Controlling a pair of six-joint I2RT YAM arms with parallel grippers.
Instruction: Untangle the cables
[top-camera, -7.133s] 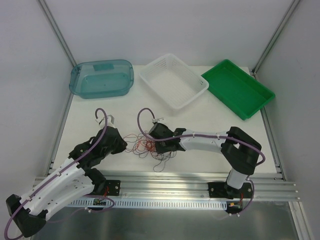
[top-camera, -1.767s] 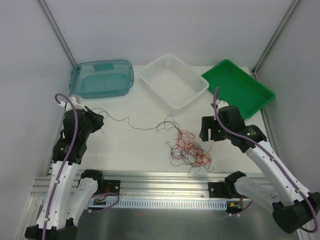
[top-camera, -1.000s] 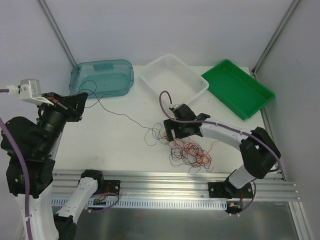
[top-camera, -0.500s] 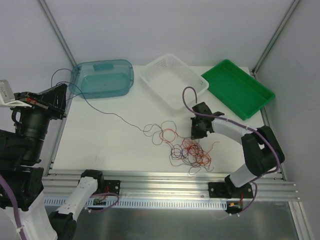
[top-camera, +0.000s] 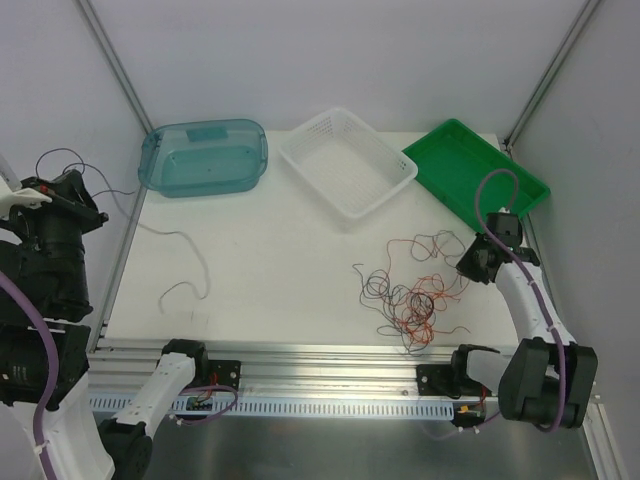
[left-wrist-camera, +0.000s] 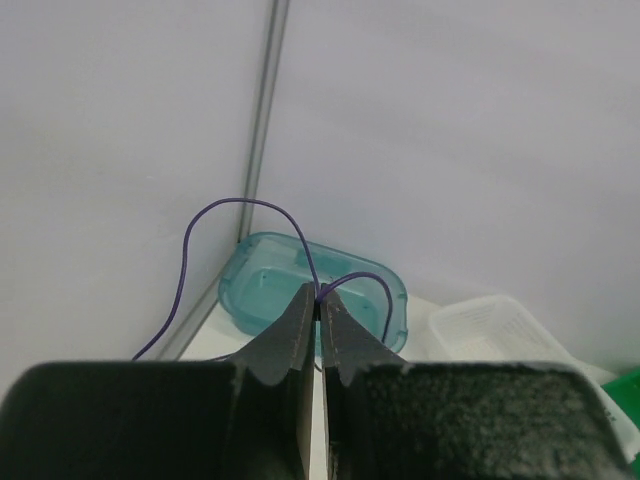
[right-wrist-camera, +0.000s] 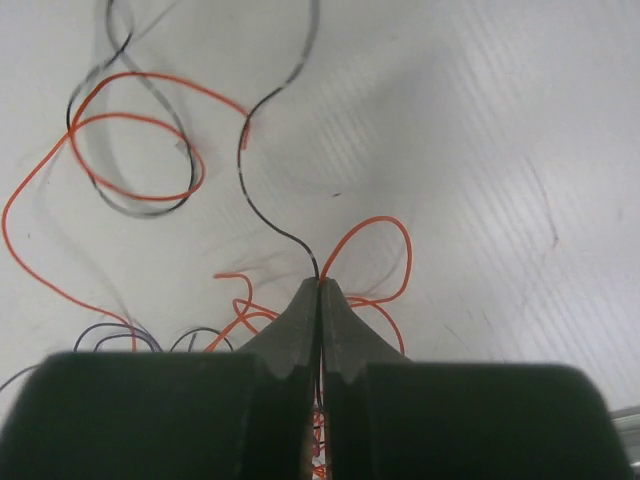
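White table | left gripper raised high, pinching purple wire | right gripper low, pinching black wire

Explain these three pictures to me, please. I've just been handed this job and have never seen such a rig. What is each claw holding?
You are looking at two robot arms, the left arm and the right arm, bolted at the near edge of a white table. The wide picture comes from a fixed camera above and behind them. The other two come from a camera on each wrist, looking along that arm's own fingers.

At the back of the table stand a teal tub, a white basket and a green tray. Near the front right lies a tangle of thin orange and dark wires.

The left gripper, raised high at the left edge, is shut on a purple wire. The right gripper, low beside the tangle, is shut on a black wire.
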